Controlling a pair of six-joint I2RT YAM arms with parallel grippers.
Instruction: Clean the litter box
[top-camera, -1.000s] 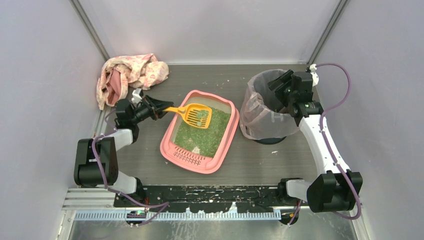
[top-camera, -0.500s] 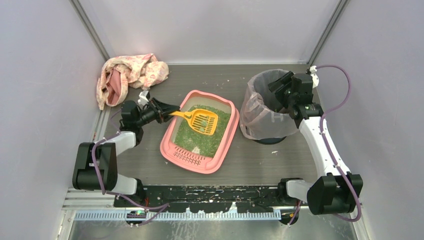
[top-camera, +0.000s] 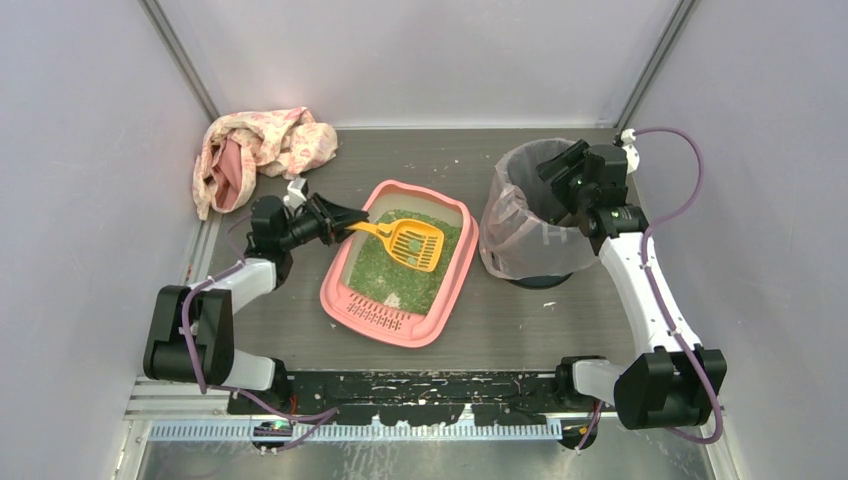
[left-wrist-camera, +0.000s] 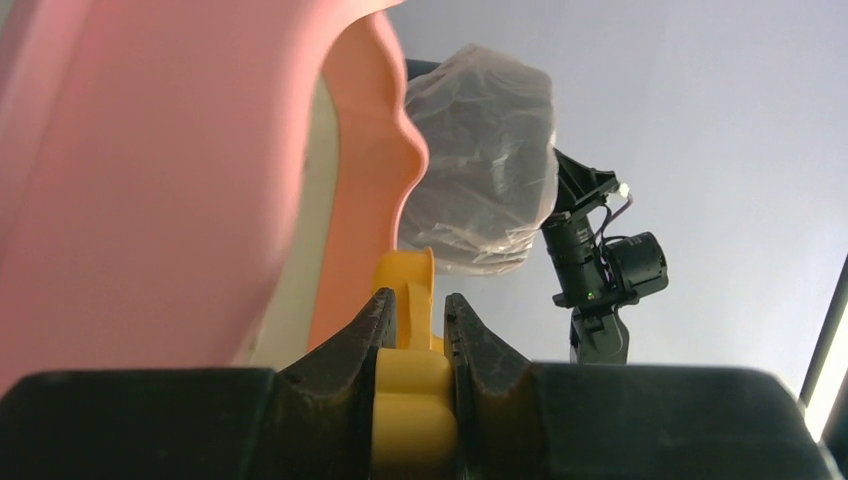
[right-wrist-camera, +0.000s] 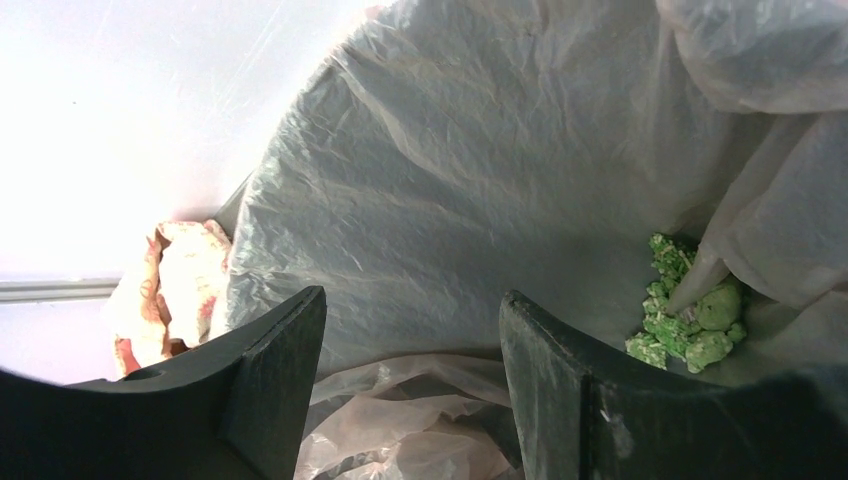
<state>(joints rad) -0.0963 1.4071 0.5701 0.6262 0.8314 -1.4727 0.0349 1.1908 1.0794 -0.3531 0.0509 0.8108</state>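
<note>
Over the litter box mid-table, left gripper is clamped on the loaded yellow scoop, right gripper spread over the bin's open mouth; next I'd carry it level to the bin.

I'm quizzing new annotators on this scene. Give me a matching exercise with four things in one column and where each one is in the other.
Things:
1. scoop
2. litter box
3. bin
4. cloth

Places:
A. far left corner
B. right side, at the right gripper
C. held in the left gripper
D. centre of the scene

Pairs: 1-C, 2-D, 3-B, 4-A
</note>
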